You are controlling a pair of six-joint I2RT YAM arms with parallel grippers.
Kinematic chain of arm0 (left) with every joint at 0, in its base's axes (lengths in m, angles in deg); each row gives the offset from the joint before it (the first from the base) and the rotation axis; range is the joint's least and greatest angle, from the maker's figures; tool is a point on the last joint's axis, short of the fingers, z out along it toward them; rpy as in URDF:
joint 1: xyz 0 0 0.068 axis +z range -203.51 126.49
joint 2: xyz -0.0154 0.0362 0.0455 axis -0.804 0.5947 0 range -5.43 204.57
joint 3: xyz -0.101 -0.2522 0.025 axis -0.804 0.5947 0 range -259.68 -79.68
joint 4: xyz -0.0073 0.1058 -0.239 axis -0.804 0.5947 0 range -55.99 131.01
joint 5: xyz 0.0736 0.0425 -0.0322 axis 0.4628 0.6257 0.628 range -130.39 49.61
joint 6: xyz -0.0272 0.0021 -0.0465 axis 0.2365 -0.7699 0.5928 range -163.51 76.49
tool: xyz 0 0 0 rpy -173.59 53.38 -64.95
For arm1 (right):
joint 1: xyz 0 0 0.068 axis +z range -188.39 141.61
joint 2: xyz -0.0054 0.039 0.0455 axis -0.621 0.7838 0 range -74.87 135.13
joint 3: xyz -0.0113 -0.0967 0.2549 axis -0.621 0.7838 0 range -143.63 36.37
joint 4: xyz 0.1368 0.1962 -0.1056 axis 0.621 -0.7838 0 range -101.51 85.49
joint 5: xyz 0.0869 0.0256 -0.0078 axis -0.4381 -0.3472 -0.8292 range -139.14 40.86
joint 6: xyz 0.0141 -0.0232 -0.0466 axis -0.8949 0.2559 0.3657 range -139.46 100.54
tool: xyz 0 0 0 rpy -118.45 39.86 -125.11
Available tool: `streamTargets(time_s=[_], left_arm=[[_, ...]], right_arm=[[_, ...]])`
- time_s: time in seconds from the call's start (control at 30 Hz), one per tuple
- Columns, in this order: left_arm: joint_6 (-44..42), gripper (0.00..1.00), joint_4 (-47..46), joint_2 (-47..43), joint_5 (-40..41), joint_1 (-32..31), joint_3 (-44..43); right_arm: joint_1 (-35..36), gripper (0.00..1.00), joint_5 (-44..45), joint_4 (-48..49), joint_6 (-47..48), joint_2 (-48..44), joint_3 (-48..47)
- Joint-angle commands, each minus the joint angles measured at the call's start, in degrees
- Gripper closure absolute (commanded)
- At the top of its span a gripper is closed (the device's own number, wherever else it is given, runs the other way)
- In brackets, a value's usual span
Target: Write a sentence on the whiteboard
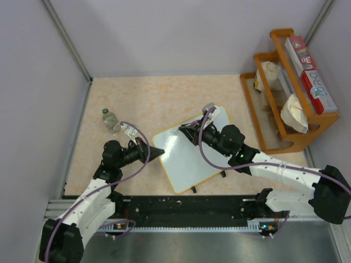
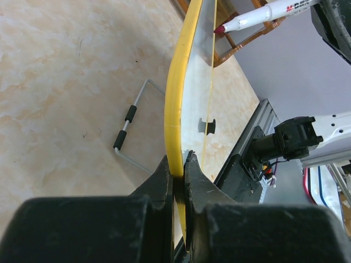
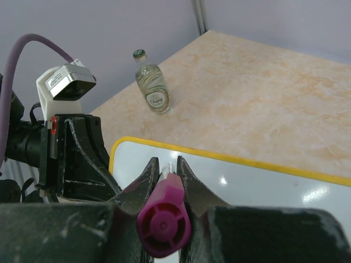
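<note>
A: Noting materials: whiteboard (image 1: 192, 159) is glossy white with rounded corners and a thin yellow rim, mid-table (image 1: 153, 98) on marbled beige top.
B: Arms?
A: Your left gripper (image 2: 176, 167) reaches fwd, jaws clenched on the rim. Right gripper (image 3: 167, 167) is angled over the far edge, pinching the marker (image 2: 263, 13), tip just beside the board face.

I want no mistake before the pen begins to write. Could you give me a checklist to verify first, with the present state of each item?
1. Rim of whiteboard clamped by left gripper: ok.
2. The marker held firmly in right gripper: ok.
3. Cap off, coloured tip bare: ok.
4. Tip touching the board surface: cannot tell, though it is very near.
5. Visible board surface blank: ok, no words seen.
6. The bottle standing apart from the board: ok.
</note>
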Motion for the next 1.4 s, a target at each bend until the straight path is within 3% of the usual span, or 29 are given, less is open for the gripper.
streamTargets(time_s=[0.0,0.53,1.37], left_arm=[[-11.7,1.00,3.7,1.3,2.3,0.5,1.8],[-11.7,1.00,3.5,1.5,2.0,0.5,1.8],[-11.9,1.00,3.4,2.1,1.9,0.5,1.7]], right_arm=[[0.9,1.00,1.6,3.5,-0.4,1.3,-3.4],[0.9,1.00,3.9,0.7,-2.1,3.7,-2.0],[1.0,1.00,2.1,-1.9,-4.8,-3.4,5.4]])
